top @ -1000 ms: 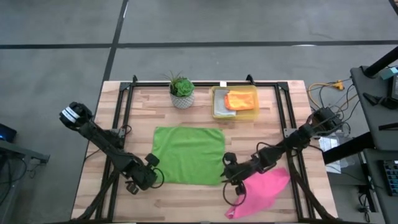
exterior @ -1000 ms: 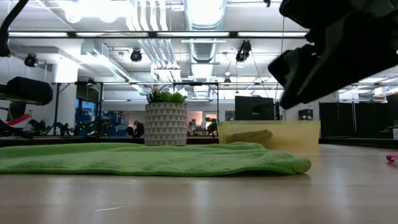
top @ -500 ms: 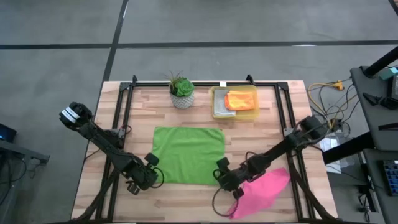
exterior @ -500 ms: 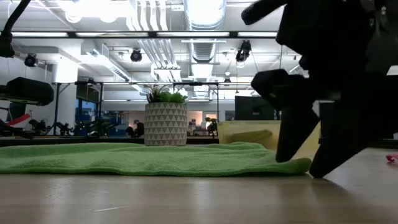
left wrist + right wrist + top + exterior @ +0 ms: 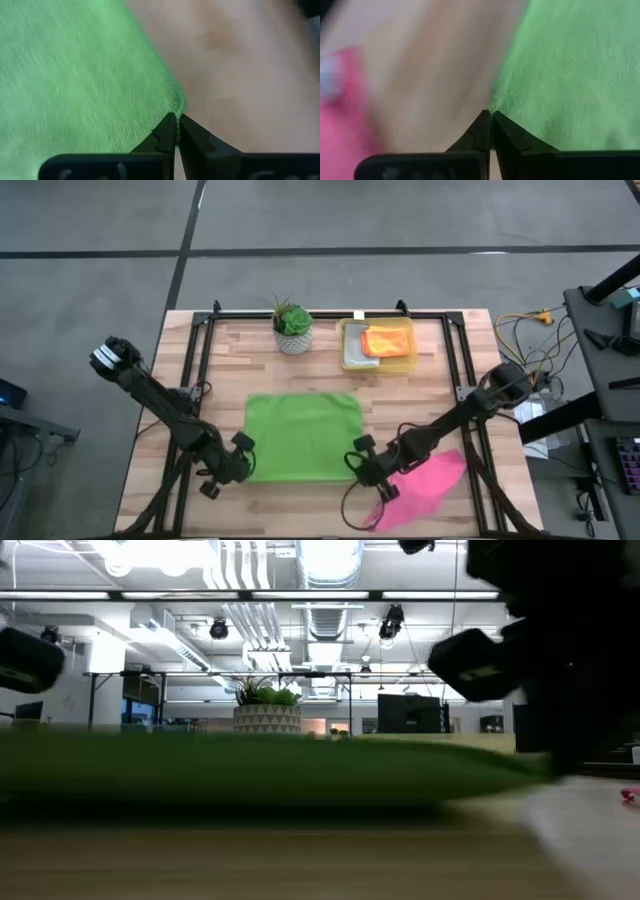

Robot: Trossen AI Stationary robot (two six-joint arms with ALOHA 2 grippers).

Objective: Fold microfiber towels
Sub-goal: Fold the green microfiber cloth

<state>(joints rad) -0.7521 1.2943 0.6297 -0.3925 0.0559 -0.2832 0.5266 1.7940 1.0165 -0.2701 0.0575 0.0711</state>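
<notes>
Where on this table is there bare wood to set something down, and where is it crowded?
Bare wood lies left of the potted plant, right of the yellow bin, and along the near edge below the green towel. It is crowded at that towel's near corners, pinched by the left gripper and right gripper, beside the pink towel.

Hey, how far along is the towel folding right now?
Done: an orange towel and a grey one lie in the yellow bin. In hand: the left gripper and right gripper each pinch a near corner of the green towel, its near edge lifted off the table. Left: finishing that fold, then the pink towel, lying crumpled.
</notes>
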